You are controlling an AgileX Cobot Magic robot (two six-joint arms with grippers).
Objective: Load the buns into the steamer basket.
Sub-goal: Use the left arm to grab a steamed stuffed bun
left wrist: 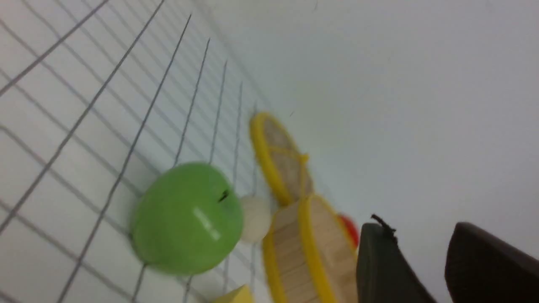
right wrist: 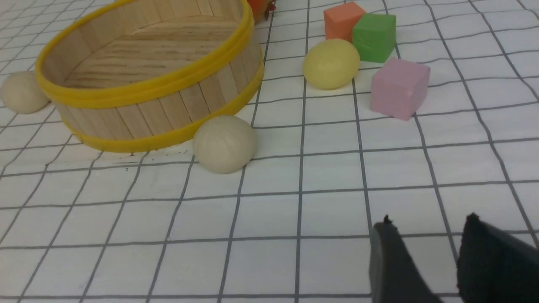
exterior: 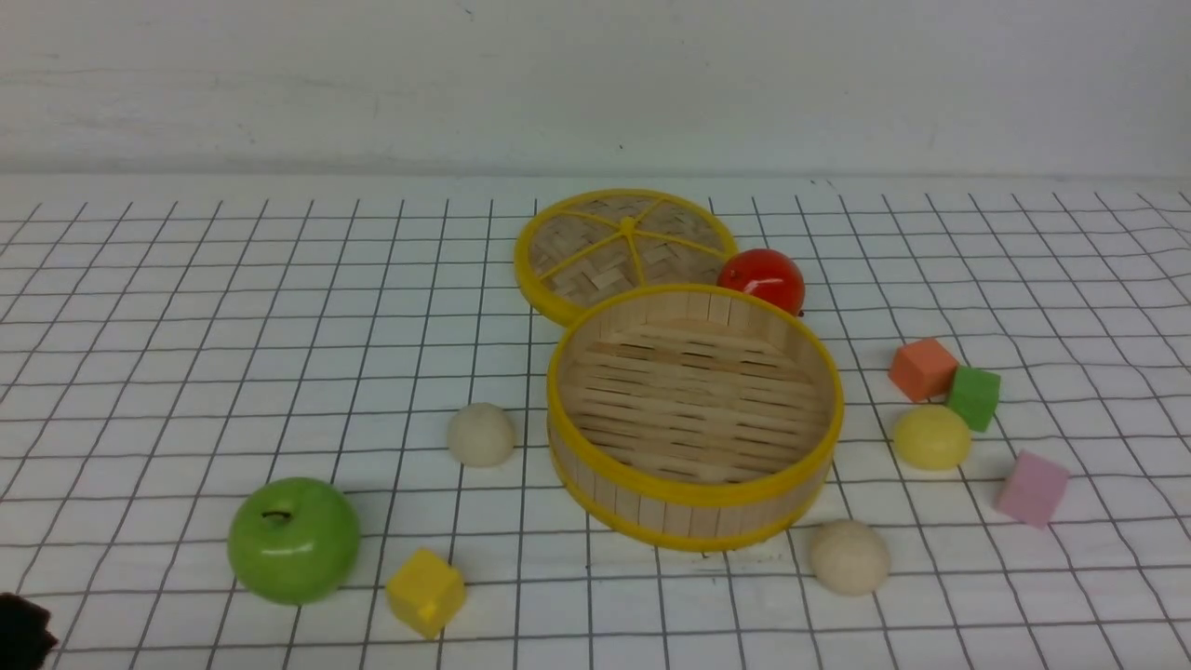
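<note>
- Here, your steamer basket (exterior: 693, 489) sits empty on the worktop (exterior: 186, 372), nothing loaded yet.
- Around it wait the left cream bun (exterior: 481, 434), the front cream bun (exterior: 849, 556) and the yellow bun (exterior: 931, 436), all three yours to move.
- Left fingers (left wrist: 379, 265) and right fingers (right wrist: 389, 261) hang parted, grasping nothing.

Steamer basket (exterior: 651, 507) of pale wooden slats with smooth yellow rims; matt, smooth cream bun (exterior: 481, 435); glossy green apple (exterior: 294, 540); woven lid (exterior: 625, 244).
</note>
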